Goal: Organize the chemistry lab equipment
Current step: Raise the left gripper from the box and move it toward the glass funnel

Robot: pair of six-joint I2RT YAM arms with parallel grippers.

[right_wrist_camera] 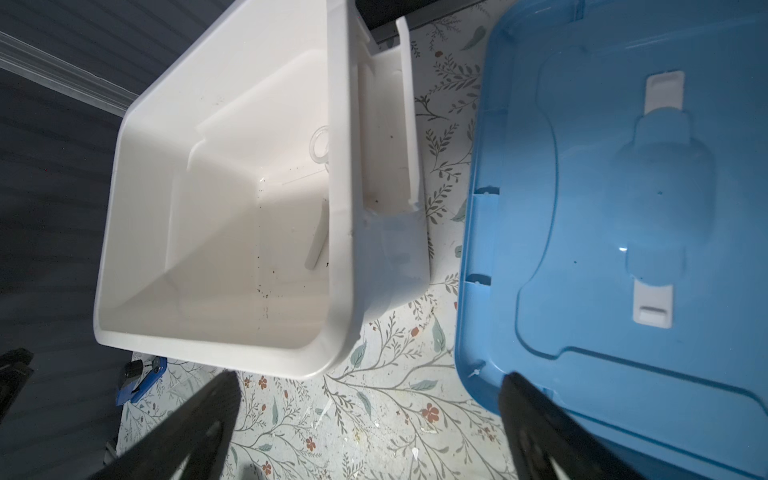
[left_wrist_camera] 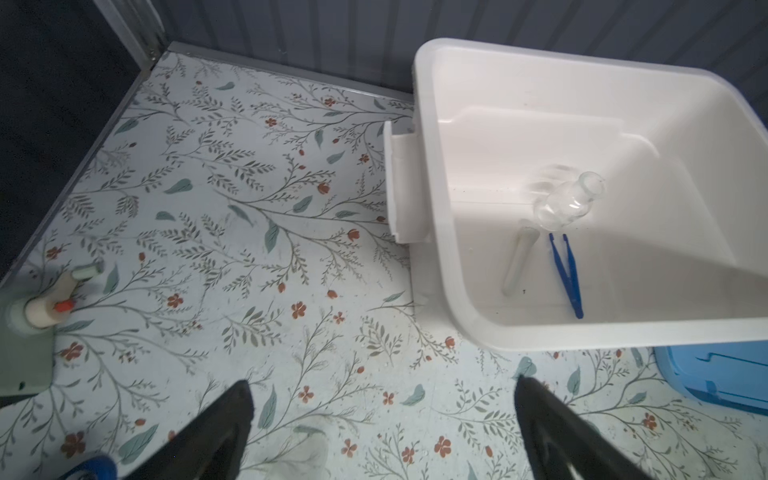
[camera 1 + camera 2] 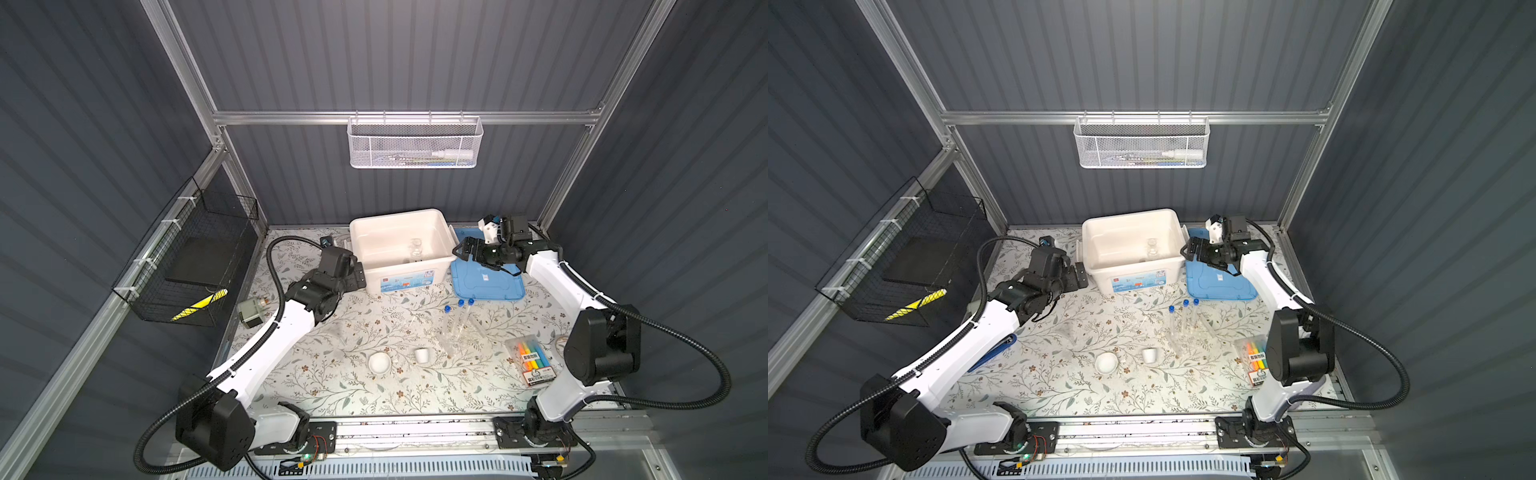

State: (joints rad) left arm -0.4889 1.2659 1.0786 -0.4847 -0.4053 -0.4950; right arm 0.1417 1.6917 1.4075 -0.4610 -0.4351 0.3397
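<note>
Two claws, both spread wide and empty. The left claw (image 2: 382, 382) hangs over bare table (image 3: 332, 386) just left of the white bin (image 3: 395, 215). The right claw (image 1: 370, 376) hangs at the bin's right side, over the gap between it and the blue lid (image 3: 486, 282), which lies flat on the table.

Count inside the bin:
- one small glass flask (image 2: 565, 203), apparently upright
- one blue tweezers (image 2: 567, 274)
- one white pestle (image 2: 517, 262), lying beside the tweezers, both just near of the flask

Judgement: three pieces stowed.

Count out on the table, nearer than the bin:
- three clear blue-capped test tubes (image 3: 459, 309), standing in one clear rack (image 3: 455, 338), near side of the lid
- one white mortar bowl (image 3: 380, 362)
- one small white cup (image 3: 422, 355), right of the bowl and apart from it

Judgement: six pieces left to stow, so about a third done. The lid is off.

Not lab equipment: one pack of highlighters (image 3: 532, 359) at right and one stapler (image 3: 326, 241) at far left.
</note>
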